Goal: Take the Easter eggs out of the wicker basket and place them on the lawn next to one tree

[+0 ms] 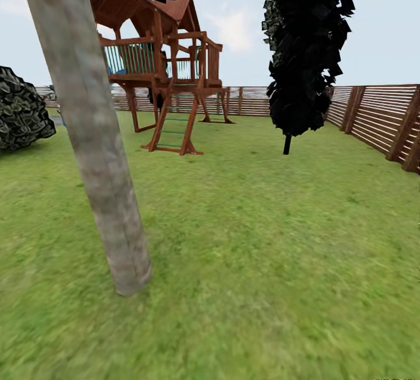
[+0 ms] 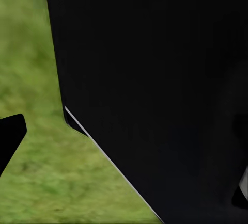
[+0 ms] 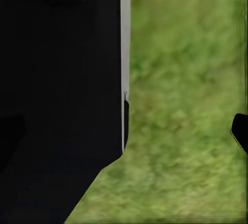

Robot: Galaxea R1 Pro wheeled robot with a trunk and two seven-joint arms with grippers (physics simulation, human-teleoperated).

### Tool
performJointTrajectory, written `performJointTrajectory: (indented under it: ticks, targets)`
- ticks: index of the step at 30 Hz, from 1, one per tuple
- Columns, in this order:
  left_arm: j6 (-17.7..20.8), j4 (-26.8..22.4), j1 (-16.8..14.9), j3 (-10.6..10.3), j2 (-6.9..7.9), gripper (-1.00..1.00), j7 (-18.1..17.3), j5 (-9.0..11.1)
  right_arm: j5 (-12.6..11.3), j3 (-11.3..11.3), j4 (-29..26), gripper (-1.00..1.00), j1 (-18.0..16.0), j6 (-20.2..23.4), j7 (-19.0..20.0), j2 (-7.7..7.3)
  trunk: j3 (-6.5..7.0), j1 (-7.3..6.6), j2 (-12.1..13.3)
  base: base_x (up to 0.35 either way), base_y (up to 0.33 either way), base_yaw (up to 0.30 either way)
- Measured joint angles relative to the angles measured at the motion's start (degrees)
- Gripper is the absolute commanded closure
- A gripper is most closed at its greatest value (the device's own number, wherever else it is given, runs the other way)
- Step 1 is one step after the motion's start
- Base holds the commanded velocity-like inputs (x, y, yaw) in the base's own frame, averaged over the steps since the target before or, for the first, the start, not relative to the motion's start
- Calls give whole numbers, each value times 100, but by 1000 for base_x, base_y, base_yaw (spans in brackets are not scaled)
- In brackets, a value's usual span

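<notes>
Looking over the lawn [image 1: 262, 263] from my head camera, I see the tree [image 1: 93, 135] close at my left, its grey-brown trunk standing nearly upright with the top tipped left. Behind it stand the wooden playset [image 1: 163, 70], a dark narrow tree [image 1: 306, 47] and the slatted fence [image 1: 379, 117]. No writing is legible. I cannot tell how either of my grippers is set.
</notes>
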Motion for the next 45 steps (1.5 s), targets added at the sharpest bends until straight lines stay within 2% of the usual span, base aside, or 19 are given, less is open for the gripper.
performJointTrajectory:
  ticks: [9, 26, 45]
  targets:
    - [0, 1, -1, 0, 0, -100, -1, 0, 8, 6, -1, -100, 1, 0, -2, 0, 0, -1, 0, 25, -303, -186]
    - [8, -7, -1, 0, 0, -100, 0, 0, 7, 0, 7, -100, 2, -8, 4, 0, 0, -2, 0, 233, -232, -288]
    - [8, -9, 0, 0, -16, -100, 1, 0, 8, 0, 9, -100, 0, 0, -2, 0, 0, -2, 0, 241, -246, -15]
